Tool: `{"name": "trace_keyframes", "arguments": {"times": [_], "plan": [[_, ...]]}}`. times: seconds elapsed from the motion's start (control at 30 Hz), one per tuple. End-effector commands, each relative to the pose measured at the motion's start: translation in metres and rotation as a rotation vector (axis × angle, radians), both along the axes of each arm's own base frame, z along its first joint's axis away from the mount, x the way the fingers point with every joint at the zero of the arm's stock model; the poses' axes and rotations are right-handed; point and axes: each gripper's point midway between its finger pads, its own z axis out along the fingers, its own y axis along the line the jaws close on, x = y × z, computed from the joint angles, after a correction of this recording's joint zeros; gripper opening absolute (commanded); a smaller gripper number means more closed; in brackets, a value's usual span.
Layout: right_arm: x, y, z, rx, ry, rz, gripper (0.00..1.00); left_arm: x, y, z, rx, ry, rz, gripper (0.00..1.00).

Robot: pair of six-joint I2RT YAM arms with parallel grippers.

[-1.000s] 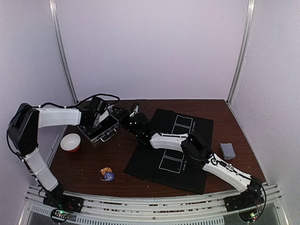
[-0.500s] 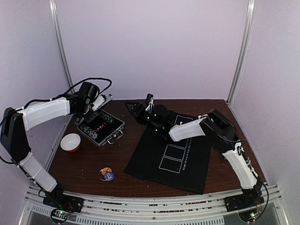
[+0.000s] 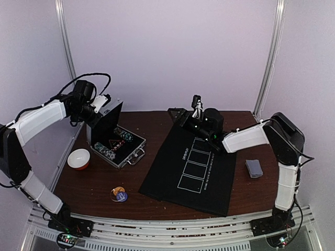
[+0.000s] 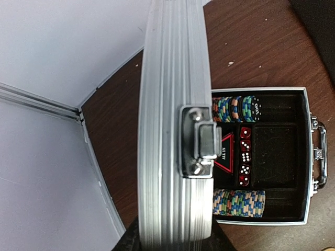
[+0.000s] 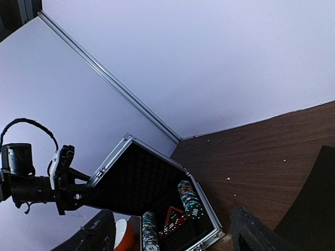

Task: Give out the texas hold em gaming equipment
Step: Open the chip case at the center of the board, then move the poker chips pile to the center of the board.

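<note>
Clamped on the lid (image 4: pixel 172 104) of the silver case (image 3: pixel 128 157), the left gripper (image 3: pixel 106 105) holds it raised near the desk's far-left corner, baring the poker chips (image 4: pixel 238 203) for picking, while the right gripper (image 3: pixel 197 104) hangs wide open and empty.

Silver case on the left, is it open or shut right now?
Open. The silver case has its lid raised, the left gripper clamped on its edge; chips and red dice show inside.
</note>
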Motion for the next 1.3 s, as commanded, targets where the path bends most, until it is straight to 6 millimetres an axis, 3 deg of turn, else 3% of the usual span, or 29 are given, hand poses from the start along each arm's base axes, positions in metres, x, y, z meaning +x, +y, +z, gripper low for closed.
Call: {"name": "trace_keyframes", "arguments": {"times": [0.0,0.13,0.27,0.37,0.5,0.7,0.83,0.93,1.07,1.13,1.27], "plan": [[-0.004,-0.025,0.004,-0.125,-0.039,-0.046,0.78,0.013,-0.037,0.044,-0.306,-0.073,-0.069,0.1],[-0.011,-0.042,-0.002,-0.213,-0.029,-0.075,0.79,0.019,-0.024,0.026,-0.381,-0.025,-0.05,0.09],[-0.02,-0.051,0.003,-0.279,-0.049,-0.076,0.8,0.032,0.006,0.005,-0.387,-0.009,0.021,0.11],[-0.026,-0.054,0.007,-0.315,-0.064,-0.067,0.81,0.043,0.025,0.004,-0.416,-0.009,0.049,0.15],[-0.031,-0.054,0.014,-0.334,-0.087,-0.051,0.82,0.056,0.056,0.0,-0.334,-0.039,0.129,0.37],[-0.032,-0.051,0.019,-0.329,-0.102,-0.036,0.83,0.055,0.069,-0.01,-0.262,-0.051,0.157,0.65],[-0.032,-0.046,0.015,-0.327,-0.093,-0.011,0.83,0.056,0.078,-0.002,-0.228,-0.089,0.194,0.78],[-0.032,-0.043,0.012,-0.333,-0.083,0.005,0.83,0.056,0.078,0.011,-0.241,-0.126,0.194,0.82],[-0.033,-0.042,0.012,-0.333,-0.076,0.014,0.83,0.057,0.094,0.025,-0.207,-0.185,0.275,0.84],[-0.034,-0.042,0.012,-0.331,-0.075,0.019,0.83,0.056,0.102,0.024,-0.176,-0.191,0.31,0.82],[-0.034,-0.042,0.01,-0.34,-0.069,0.021,0.83,0.052,0.098,0.02,-0.188,-0.182,0.292,0.78]]}}
